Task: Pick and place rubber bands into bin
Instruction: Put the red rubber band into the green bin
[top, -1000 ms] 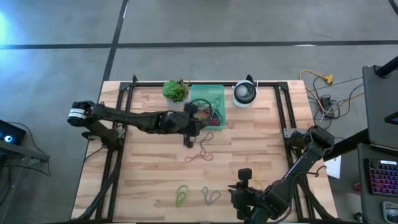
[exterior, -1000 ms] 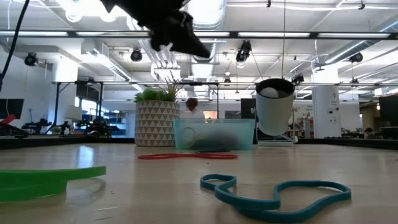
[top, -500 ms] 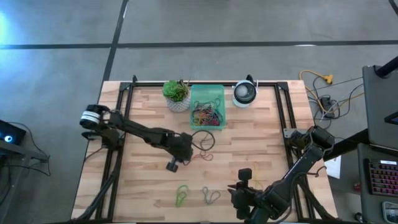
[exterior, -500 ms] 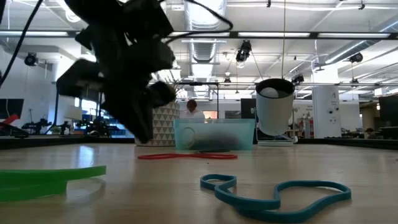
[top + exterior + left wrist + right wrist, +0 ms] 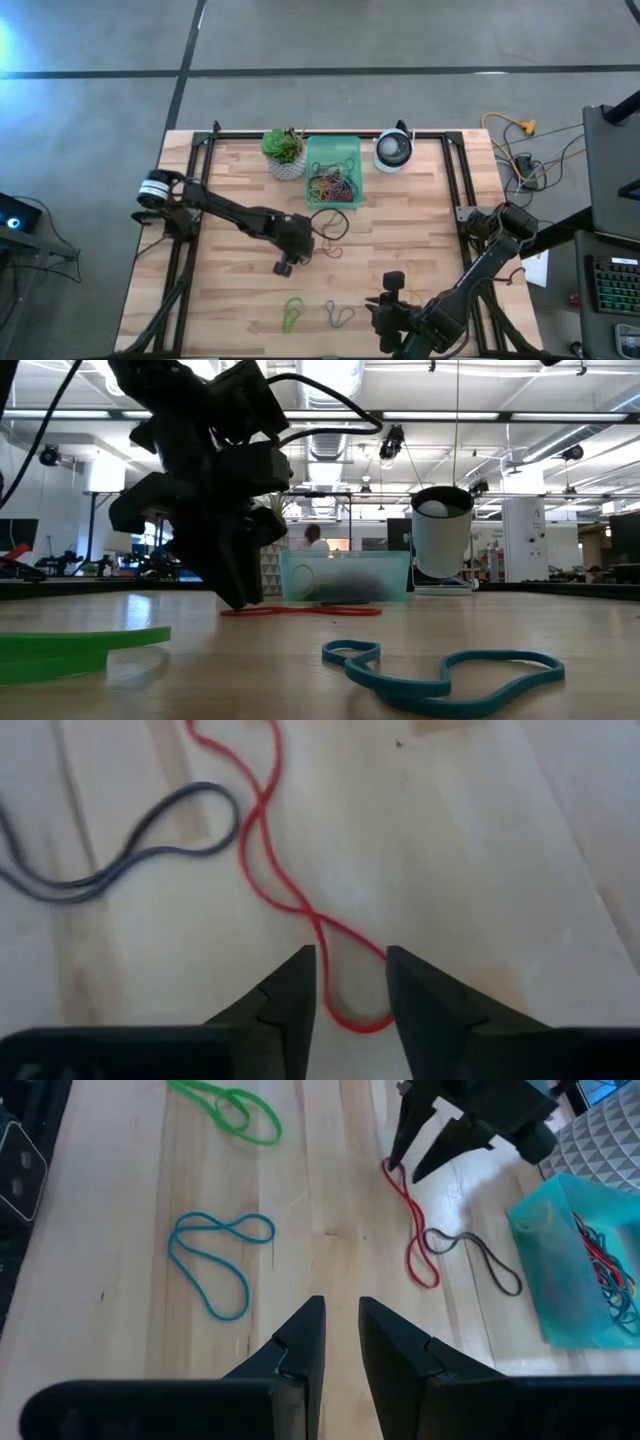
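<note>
A red rubber band [image 5: 265,870] lies twisted on the wooden table, in front of the mint-green bin [image 5: 345,148], which holds several bands. A dark band [image 5: 120,850] lies beside the red one. My left gripper [image 5: 350,960] is open and points down at the table. Its fingers stand on either side of the red band's near end [image 5: 345,1015]. It also shows in the right wrist view [image 5: 412,1165] and the low view [image 5: 240,600]. My right gripper [image 5: 342,1315] is open by a narrow gap and empty, near the table's front edge [image 5: 393,285].
A green band [image 5: 292,313] and a teal band [image 5: 338,315] lie near the front edge. A white pot with a plant [image 5: 284,150] stands left of the bin. A round white device [image 5: 394,150] stands right of it. Black frame rails run along the table's sides.
My left gripper has left the bin, gone toward the table's near edge and come down to the tabletop at the red band's end. The bands on the table have stayed where they were.
</note>
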